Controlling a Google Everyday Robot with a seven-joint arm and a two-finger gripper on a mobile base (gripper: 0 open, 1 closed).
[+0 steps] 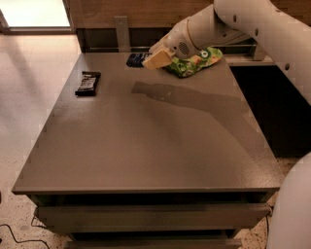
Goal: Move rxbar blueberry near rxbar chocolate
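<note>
I cannot tell how open my jaws are, just beside the flat navy-blue bar wrapper (136, 59) at the table's (155, 146) far edge; grasping and carrying it to the flat black bar wrapper (88, 82), well to their left, seems all yet to do.

Notes for you: the desk (146, 146) has a grey matte top, with drawer fronts (150, 216) under its front edge. A wood-panel wall (107, 9) runs behind the far edge. A bright opening (34, 12) past the far-left corner throws glare on the pale floor (34, 87). You'll see a black cable (14, 227) by the front-left corner and a dark cabinet (272, 112) off the right edge. The gripper (155, 59) hangs over the far edge.
</note>
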